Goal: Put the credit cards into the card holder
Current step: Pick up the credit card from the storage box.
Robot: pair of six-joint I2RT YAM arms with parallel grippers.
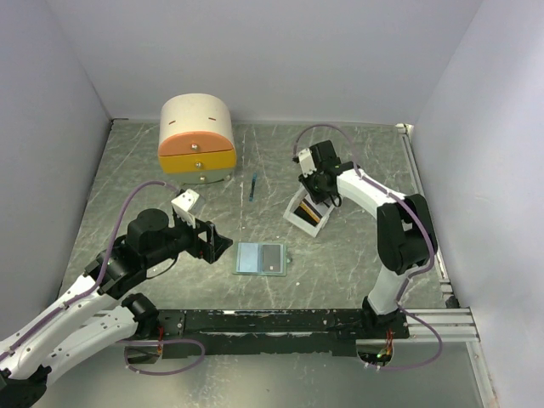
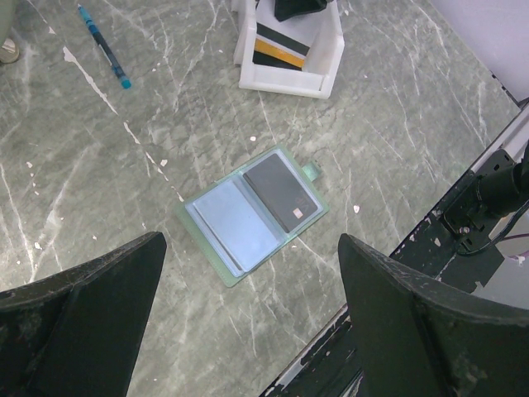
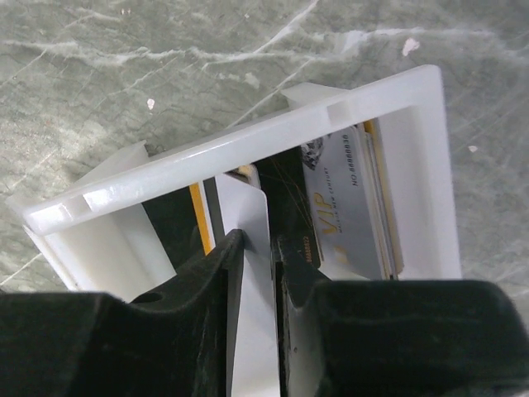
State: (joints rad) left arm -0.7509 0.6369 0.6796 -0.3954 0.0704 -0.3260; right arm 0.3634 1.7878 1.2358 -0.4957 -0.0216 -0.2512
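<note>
Only the right wrist view shows the right gripper straddling a pale card, grip unclear; left gripper gapes.

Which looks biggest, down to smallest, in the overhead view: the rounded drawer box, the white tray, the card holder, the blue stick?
1. Drawer box, clearly largest.
2. Card holder and white tray: they look about alike, and the tray is partly hidden, so I won't rank them.
3. Blue stick, smallest.

Pale blue-green card holder, white tray, grey marbled table.
</note>
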